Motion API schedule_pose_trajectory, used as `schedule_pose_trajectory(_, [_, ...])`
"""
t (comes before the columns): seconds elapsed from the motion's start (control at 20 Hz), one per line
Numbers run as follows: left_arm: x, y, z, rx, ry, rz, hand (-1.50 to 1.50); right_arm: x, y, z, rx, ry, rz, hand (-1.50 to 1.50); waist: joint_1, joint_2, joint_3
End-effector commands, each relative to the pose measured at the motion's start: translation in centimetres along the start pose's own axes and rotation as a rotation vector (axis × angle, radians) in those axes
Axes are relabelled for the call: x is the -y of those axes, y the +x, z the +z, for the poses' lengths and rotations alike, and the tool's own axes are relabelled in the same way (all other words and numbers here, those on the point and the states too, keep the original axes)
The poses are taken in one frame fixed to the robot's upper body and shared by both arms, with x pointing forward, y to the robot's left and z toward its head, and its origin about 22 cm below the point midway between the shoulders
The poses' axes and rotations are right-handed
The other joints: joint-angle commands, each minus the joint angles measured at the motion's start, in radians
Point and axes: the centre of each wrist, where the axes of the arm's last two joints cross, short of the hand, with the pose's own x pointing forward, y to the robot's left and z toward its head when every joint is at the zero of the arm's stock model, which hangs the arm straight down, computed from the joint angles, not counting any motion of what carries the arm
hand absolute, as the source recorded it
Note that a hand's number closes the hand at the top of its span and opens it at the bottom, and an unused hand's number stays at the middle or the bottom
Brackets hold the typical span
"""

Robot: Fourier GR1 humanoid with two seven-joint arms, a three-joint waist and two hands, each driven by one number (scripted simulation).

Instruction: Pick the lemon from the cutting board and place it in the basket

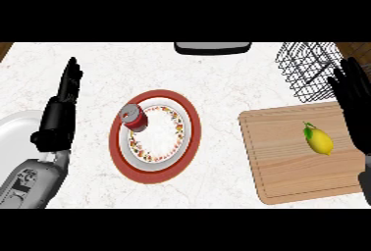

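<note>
A yellow lemon (319,141) with a small green leaf lies on the right half of the wooden cutting board (282,166). Behind the board, at the far right, stands a black wire basket (305,71). My right hand (355,105) is at the right edge, fingers straight and pointing away, just right of the lemon and apart from it; it overlaps the basket's near corner. My left hand (64,105) rests open at the left side of the counter, fingers straight, far from the board.
A red-rimmed plate (118,147) with a patterned inner plate sits mid-counter, a red can (135,118) standing on it. A white plate (16,130) shows at the left edge. A dark object (211,47) lies at the back edge.
</note>
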Motion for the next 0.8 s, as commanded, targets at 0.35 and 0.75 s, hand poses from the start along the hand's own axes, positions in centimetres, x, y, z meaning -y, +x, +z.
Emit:
schedule_pose_trajectory(0.35, [1.1, -3.3, 2.6, -0.366, -0.141, 0.122, 0.00, -4.4, 8.5, -2.5, 0.478, 0.914, 0.074, 1.50, 0.139, 0.006, 0.008])
schedule_pose_trajectory(0.75, [-4.6, -3.6, 1.7, -0.497, -0.105, 0.146, 0.00, -2.4, 3.4, 1.5, 0.685, 1.185, 0.149, -1.50, 0.033, -0.020, 0.007])
